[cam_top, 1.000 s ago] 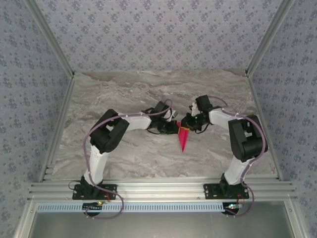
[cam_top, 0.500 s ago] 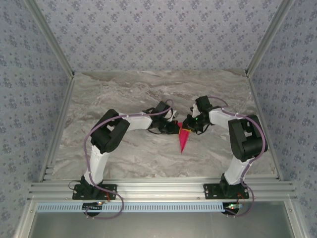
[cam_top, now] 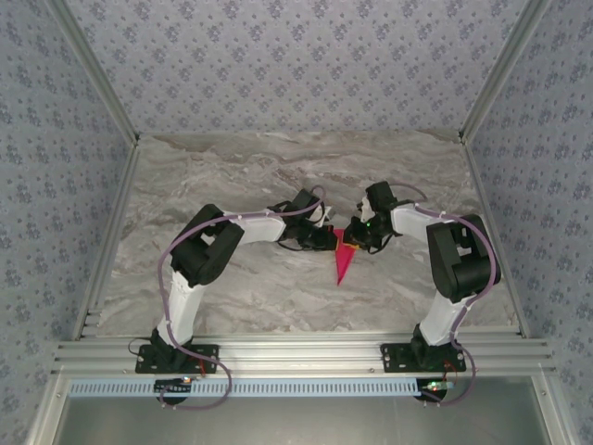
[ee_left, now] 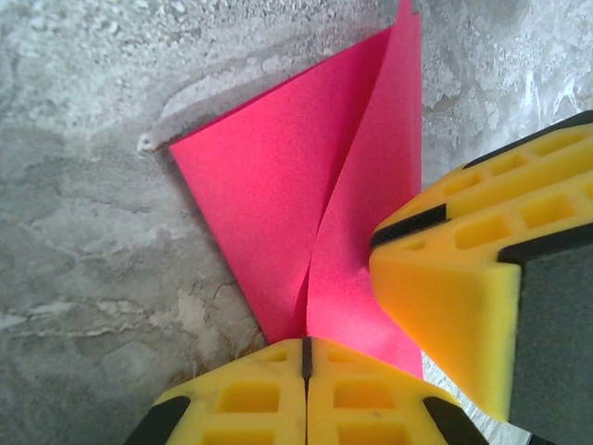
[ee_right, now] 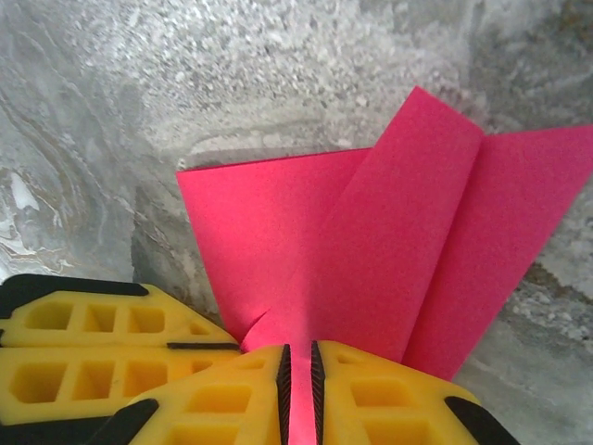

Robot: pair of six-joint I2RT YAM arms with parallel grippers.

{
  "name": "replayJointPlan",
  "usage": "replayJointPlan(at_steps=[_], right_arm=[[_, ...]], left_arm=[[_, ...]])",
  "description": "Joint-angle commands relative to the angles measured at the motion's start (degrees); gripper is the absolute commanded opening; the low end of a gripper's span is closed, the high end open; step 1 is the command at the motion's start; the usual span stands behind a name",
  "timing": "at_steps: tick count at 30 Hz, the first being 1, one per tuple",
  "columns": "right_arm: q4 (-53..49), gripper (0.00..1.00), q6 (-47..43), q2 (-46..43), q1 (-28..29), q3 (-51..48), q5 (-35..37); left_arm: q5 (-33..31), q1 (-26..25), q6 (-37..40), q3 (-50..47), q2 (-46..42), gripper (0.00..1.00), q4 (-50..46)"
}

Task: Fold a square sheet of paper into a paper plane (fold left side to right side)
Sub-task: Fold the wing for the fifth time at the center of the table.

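The left end effector (ee_left: 304,345) is clenched, its yellow ribbed fingers pressed together with no gap. A raised fold line of the narrow, pointed, magenta-pink folded paper plane (cam_top: 344,260) runs straight into the finger seam. It cannot be told whether paper is nipped there. The right end effector (ee_right: 298,350) is slightly open over the paper plane: a thin pink strip shows between its two yellow fingers (ee_right: 371,389), which stand almost together. The two end effectors meet tip to tip at the broad end of the plane, the left one from the left and the right one from the right. In the left wrist view, one flap of the plane lies flat on the grey marble-patterned desk (cam_top: 232,167) while a second flap stands slightly lifted along the centre crease. The plane sits near the middle of the desk, slightly right of centre. Its long axis runs from far to near, with the sharp tip pointing toward the near edge and leaning a little left. Bare desk surface surrounds the plane on every side. The aluminium side rails (cam_top: 107,241), the near-edge aluminium rail (cam_top: 296,354) and the patterned walls (cam_top: 296,65) all lie well apart from it.
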Motion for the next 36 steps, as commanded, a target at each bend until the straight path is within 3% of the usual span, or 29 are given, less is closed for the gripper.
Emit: replayJointPlan(at_steps=[1, 12, 21, 26, 36], right_arm=[[-1.7, 0.17, -0.3, 0.7, -0.7, -1.3, 1.5], [-1.0, 0.17, -0.2, 0.5, -0.9, -1.8, 0.9], [-0.4, 0.17, 0.1, 0.7, -0.8, -1.8, 0.4], [-0.3, 0.17, -0.1, 0.7, -0.7, -1.9, 0.4], [-0.7, 0.18, -0.2, 0.7, -0.6, -1.8, 0.2]], left_arm=[[-0.4, -0.6, 0.4, 1.1, 0.8, 0.11, -1.5], [-2.1, 0.6, 0.5, -4.0, -7.8, 0.27, -1.3], [1.3, -1.1, -3.4, -11.1, -17.8, 0.24, 3.3], [5.0, -4.9, -9.0, -11.3, -16.2, 0.23, 9.8], [3.2, -7.9, -10.0, -9.2, -9.8, 0.25, 9.8]])
